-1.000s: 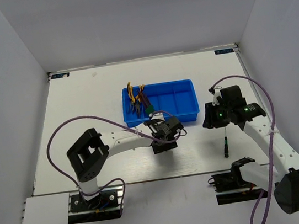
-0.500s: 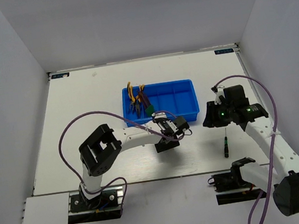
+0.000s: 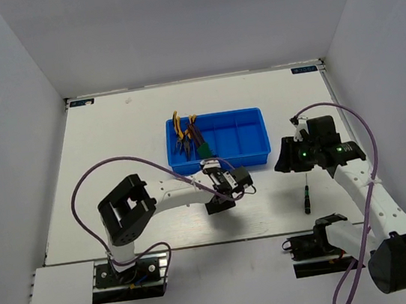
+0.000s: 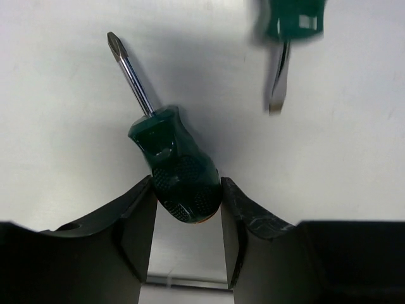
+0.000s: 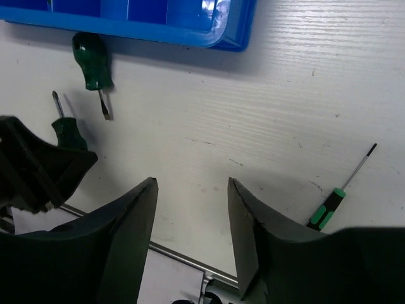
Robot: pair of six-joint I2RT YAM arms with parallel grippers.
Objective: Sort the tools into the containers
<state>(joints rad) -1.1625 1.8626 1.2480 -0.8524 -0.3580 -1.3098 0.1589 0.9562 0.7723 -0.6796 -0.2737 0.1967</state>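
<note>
Left gripper, clenched on the stubby Phillips screwdriver at the blue tray's 6 o'clock, should lift level, clearing the flat-blade screwdriver at 1 o'clock, toward a bare compartment; right gripper hangs spread, holding nothing.

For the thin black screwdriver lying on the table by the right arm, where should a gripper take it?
The thin black screwdriver lies flat, with bare table on both sides. Grip its handle, the thickest part, not the thin shaft, coming straight down from above with the fingers across its length. The open right gripper is nearest.
</note>
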